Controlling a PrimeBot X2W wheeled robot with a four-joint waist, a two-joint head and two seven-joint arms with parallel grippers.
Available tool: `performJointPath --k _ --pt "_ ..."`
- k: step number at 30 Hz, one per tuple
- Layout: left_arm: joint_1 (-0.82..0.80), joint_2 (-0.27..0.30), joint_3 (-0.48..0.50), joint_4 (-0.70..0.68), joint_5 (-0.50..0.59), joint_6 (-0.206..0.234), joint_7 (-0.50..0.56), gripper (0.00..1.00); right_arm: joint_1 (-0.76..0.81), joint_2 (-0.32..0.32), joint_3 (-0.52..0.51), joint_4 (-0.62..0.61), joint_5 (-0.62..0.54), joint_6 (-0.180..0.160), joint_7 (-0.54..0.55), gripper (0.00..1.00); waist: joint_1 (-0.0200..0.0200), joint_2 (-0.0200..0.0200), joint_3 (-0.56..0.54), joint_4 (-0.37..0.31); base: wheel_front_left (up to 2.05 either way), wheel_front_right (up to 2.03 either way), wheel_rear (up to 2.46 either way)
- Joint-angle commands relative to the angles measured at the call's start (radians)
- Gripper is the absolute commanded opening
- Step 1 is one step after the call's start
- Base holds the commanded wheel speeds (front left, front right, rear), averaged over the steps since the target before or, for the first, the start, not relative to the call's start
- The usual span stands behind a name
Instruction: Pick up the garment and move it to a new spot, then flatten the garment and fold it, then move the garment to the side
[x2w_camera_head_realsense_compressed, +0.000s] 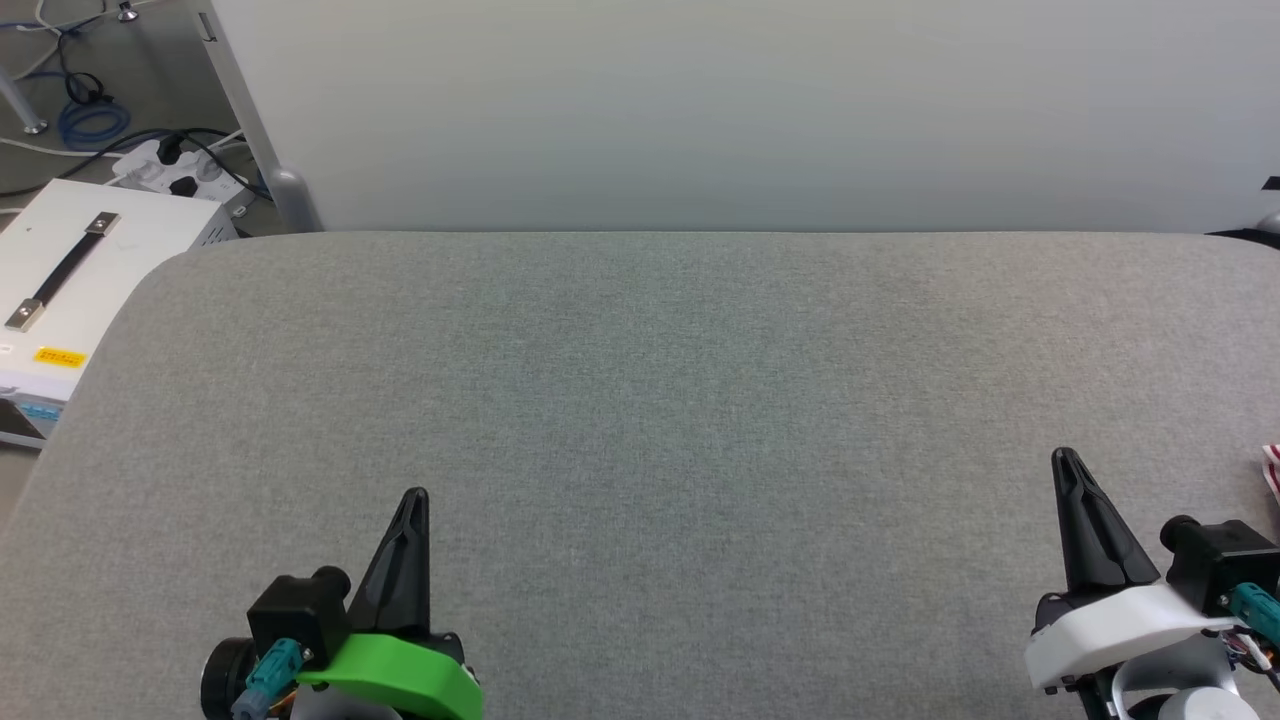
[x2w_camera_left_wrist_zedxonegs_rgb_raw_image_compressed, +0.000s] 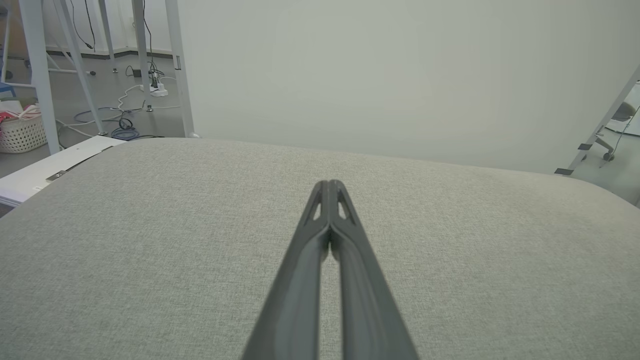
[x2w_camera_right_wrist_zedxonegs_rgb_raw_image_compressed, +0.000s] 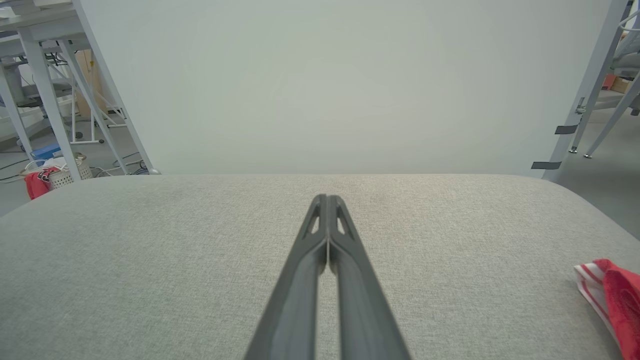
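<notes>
I am holding my left gripper (x2w_camera_head_realsense_compressed: 415, 495) well above the grey cloth-covered table (x2w_camera_head_realsense_compressed: 640, 380), at its near left. Its two dark fingers are pressing together from the middle to the tips, and they are gripping nothing. In the left wrist view, the same closed gripper (x2w_camera_left_wrist_zedxonegs_rgb_raw_image_compressed: 329, 184) is pointing across bare grey cloth toward the pale panel (x2w_camera_left_wrist_zedxonegs_rgb_raw_image_compressed: 400, 75) behind the table.

Further right, I am keeping my right gripper (x2w_camera_head_realsense_compressed: 1065, 455) over the near right part of the table. It too is closing tip to tip (x2w_camera_right_wrist_zedxonegs_rgb_raw_image_compressed: 326, 197) on nothing.

The garment (x2w_camera_head_realsense_compressed: 1272, 470) is lying on the table to the right of my right gripper, apart from it and touching neither finger. It is well apart from my left gripper, with much of the width of the table lying between them. In the head view it is peeking in at the right edge of the picture. In the right wrist view the garment (x2w_camera_right_wrist_zedxonegs_rgb_raw_image_compressed: 612, 295) is sitting at the lower right, running out of the frame.

I am counting two grippers with two fingers each, one table, one garment, and one white case (x2w_camera_head_realsense_compressed: 60, 270) with a black handle standing off the table's left side.

The part of the garment in view is showing as crumpled red cloth with a band of red and white stripes along its left edge.
</notes>
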Motion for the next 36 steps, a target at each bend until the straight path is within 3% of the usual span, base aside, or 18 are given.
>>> performJointPath --k 1,36 --pt "-0.012 -0.002 0.006 -0.006 0.014 0.007 0.007 0.0 -0.004 0.005 0.003 -0.006 -0.016 0.0 0.007 0.0 0.0 0.0 0.0 0.0 0.0 0.0 0.0" --pt "-0.029 -0.005 0.021 -0.03 0.084 0.037 0.077 0.0 -0.01 0.019 0.012 -0.019 -0.077 0.0 0.06 0.0 0.0 0.0 0.003 -0.01 0.0 0.0 0.0"
